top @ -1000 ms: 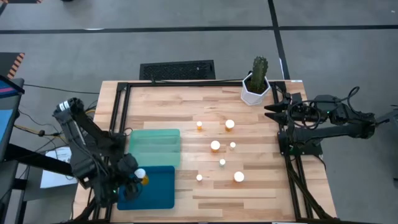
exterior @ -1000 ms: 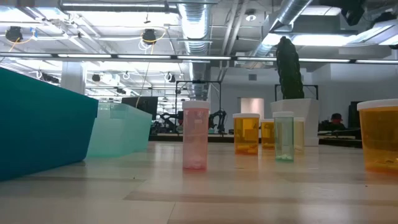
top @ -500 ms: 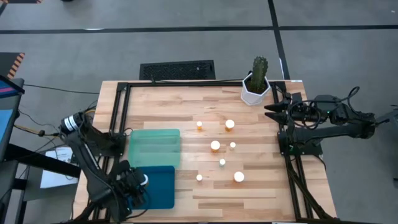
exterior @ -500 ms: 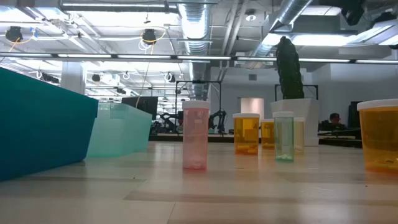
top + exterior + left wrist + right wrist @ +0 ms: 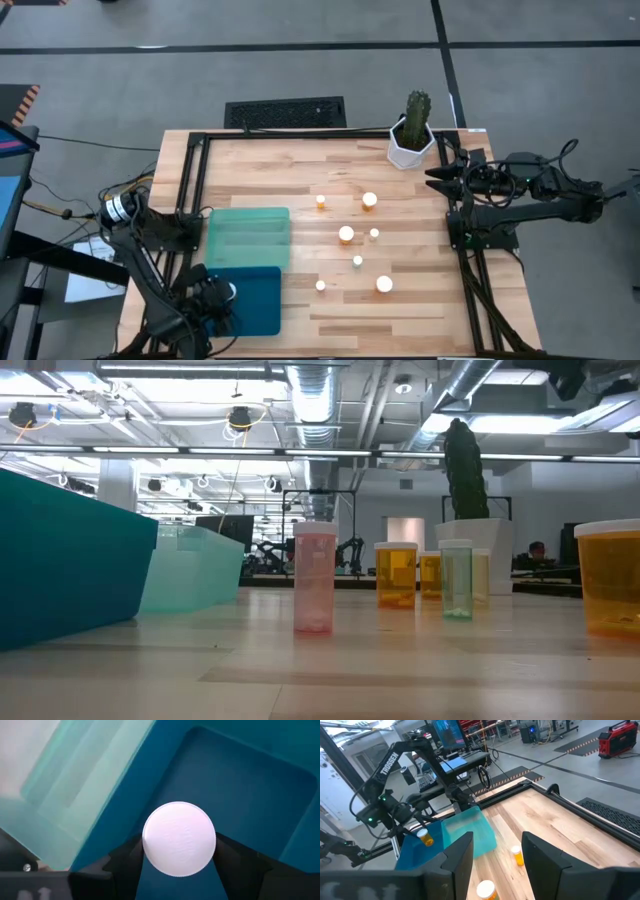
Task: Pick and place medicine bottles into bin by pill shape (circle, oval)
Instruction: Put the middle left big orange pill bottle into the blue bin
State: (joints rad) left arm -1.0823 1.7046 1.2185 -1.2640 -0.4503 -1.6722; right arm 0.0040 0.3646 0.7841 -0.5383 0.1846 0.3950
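Left gripper (image 5: 179, 865), clamped on a medicine bottle (image 5: 179, 838) above the dark teal bin (image 5: 240, 780), should lower before releasing; right gripper (image 5: 497, 851) waits apart.

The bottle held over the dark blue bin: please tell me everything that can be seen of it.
The bottle has a round white cap with a finely textured top, and an amber-orange body that shows in the right wrist view. It looks like plastic. The left tool holds it, with one dark finger on each side of it. It hangs above the dark teal bin, beside the light green bin. It touches only the fingers.
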